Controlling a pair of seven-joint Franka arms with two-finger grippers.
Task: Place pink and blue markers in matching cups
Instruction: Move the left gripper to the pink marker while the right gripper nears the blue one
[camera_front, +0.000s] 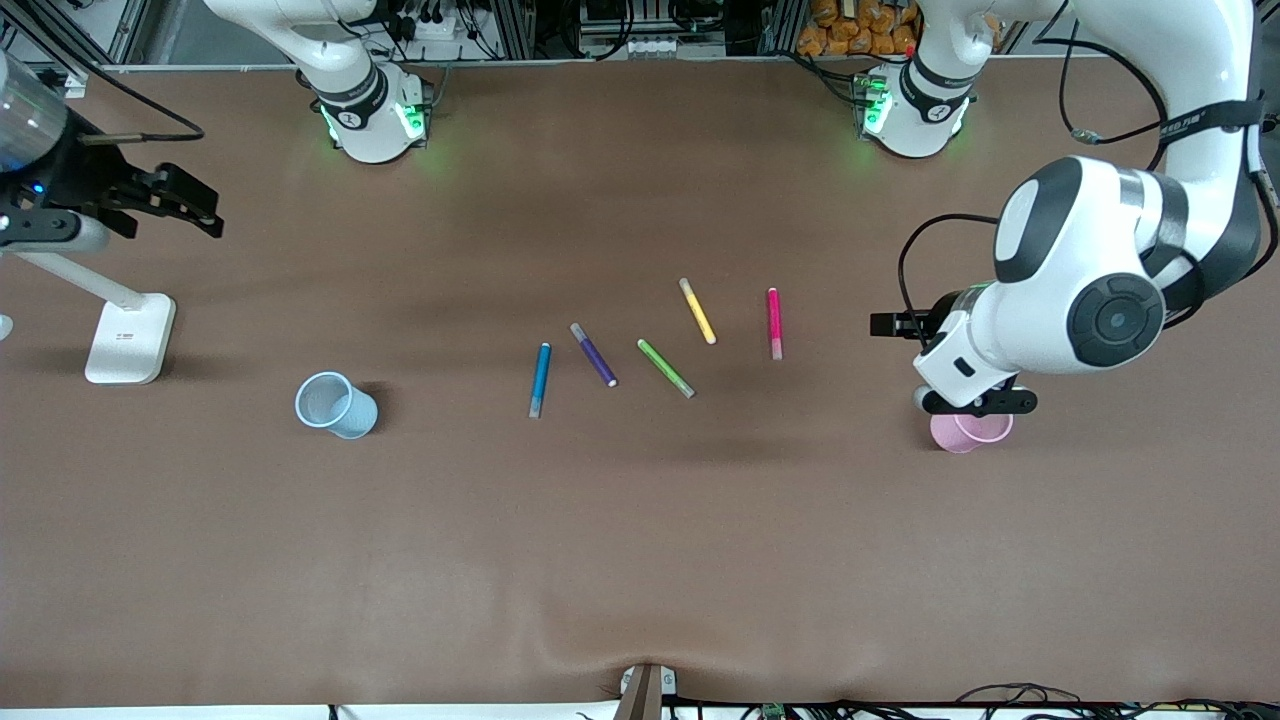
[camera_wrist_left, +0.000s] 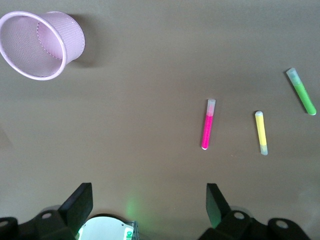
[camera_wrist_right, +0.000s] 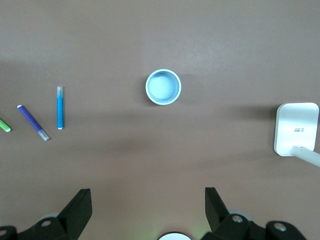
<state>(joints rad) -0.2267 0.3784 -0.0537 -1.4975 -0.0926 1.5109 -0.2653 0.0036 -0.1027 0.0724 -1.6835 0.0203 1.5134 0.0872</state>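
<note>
The hot pink marker (camera_front: 774, 322) (camera_wrist_left: 207, 124) and the blue marker (camera_front: 540, 379) (camera_wrist_right: 60, 107) lie flat on the brown table among other markers. The pale pink cup (camera_front: 966, 432) (camera_wrist_left: 41, 45) stands at the left arm's end, partly hidden under my left gripper (camera_front: 978, 402) (camera_wrist_left: 147, 202). That gripper is open, empty, and raised over the cup's edge. The pale blue cup (camera_front: 336, 405) (camera_wrist_right: 163, 87) stands upright toward the right arm's end. My right gripper (camera_front: 192, 205) (camera_wrist_right: 147, 205) is open, empty and high over that end of the table.
A dark purple marker (camera_front: 594, 354), a green marker (camera_front: 666, 368) and a yellow marker (camera_front: 697, 311) lie between the blue and pink ones. A white stand base (camera_front: 130, 338) (camera_wrist_right: 296, 129) sits at the right arm's end, beside the blue cup.
</note>
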